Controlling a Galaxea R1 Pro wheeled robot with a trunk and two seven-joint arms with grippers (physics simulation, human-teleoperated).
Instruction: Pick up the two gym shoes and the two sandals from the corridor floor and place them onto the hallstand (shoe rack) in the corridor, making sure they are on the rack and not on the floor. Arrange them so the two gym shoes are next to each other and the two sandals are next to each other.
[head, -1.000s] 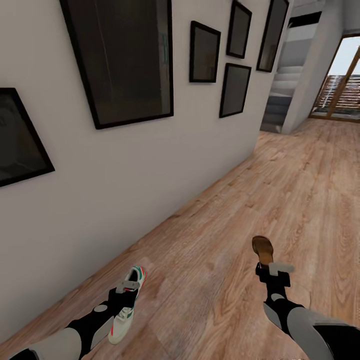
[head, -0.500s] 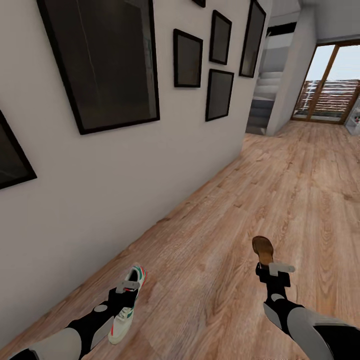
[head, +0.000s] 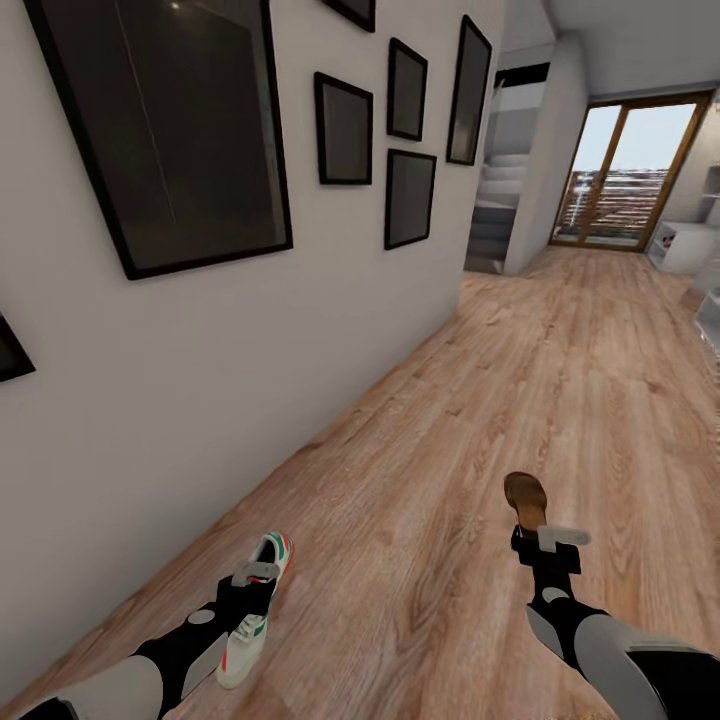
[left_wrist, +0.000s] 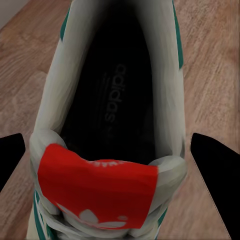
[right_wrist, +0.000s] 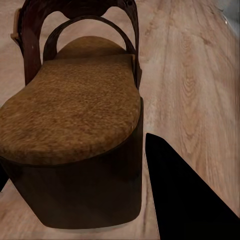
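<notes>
white gym shoe (head: 254, 610) pinched lengthwise by left gripper (head: 250, 578), toe backward.

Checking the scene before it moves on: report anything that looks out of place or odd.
Nothing is spilled or damaged. Each gripper carries one shoe above the wood-plank floor: the left gripper a white sneaker, the right gripper a brown sandal, so the pairs are split. The black frames hang straight.
</notes>
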